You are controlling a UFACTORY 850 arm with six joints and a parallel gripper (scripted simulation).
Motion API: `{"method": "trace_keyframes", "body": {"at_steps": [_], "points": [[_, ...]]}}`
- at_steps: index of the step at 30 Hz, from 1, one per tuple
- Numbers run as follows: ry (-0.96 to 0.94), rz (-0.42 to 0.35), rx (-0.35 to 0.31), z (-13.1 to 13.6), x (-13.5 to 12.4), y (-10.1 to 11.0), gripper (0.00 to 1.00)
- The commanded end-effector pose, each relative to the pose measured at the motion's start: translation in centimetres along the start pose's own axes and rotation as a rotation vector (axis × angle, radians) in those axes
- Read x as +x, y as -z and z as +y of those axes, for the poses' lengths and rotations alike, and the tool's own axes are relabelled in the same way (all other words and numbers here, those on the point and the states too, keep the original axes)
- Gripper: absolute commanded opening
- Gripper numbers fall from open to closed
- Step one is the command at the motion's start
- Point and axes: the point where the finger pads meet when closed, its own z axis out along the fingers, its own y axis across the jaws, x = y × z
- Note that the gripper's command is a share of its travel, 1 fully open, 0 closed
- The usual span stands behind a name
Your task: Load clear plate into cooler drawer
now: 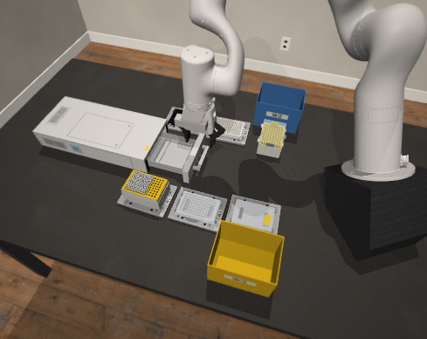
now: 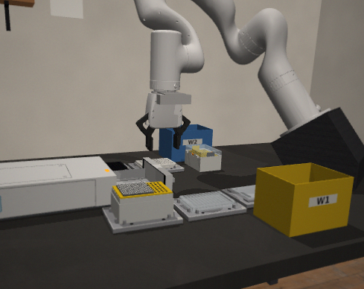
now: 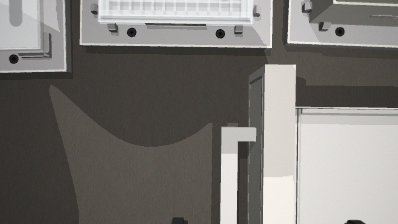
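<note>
The clear plate (image 1: 199, 206) (image 2: 207, 201) (image 3: 175, 7) lies flat without a lid in nest N3 (image 3: 175, 38). The white cooler CD (image 1: 101, 131) (image 2: 45, 173) has its drawer (image 1: 173, 150) (image 3: 350, 165) pulled out; the visible drawer floor is bare. Its lamp (image 1: 147, 148) (image 2: 107, 170) is lit orange. My gripper (image 1: 200, 139) (image 2: 163, 147) (image 3: 267, 220) is open and empty, above the drawer's front panel (image 3: 280, 125) and handle (image 3: 229, 175). In the wrist view one fingertip is on the drawer's inner side of the panel, the other outside the handle.
A yellow-topped rack (image 1: 145, 185) (image 2: 142, 202) stands left of N3. The yellow bin W1 (image 1: 245, 280) (image 2: 321, 208) stands in front. The blue bin W2 (image 1: 280, 105), a yellow-tipped box (image 1: 272, 140) (image 2: 203, 162) and a white plate (image 1: 232, 127) stand behind.
</note>
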Motion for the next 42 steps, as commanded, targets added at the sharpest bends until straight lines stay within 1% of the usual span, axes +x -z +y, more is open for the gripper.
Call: {"method": "trace_keyframes", "body": {"at_steps": [1, 38, 42], "points": [[0.0, 0.0, -0.001, 0.1, 0.0, -0.7, 0.88], [0.0, 0.0, -0.001, 0.1, 0.0, -6.2, 0.88], [0.0, 0.0, -0.001, 0.1, 0.0, -6.2, 0.88]]}}
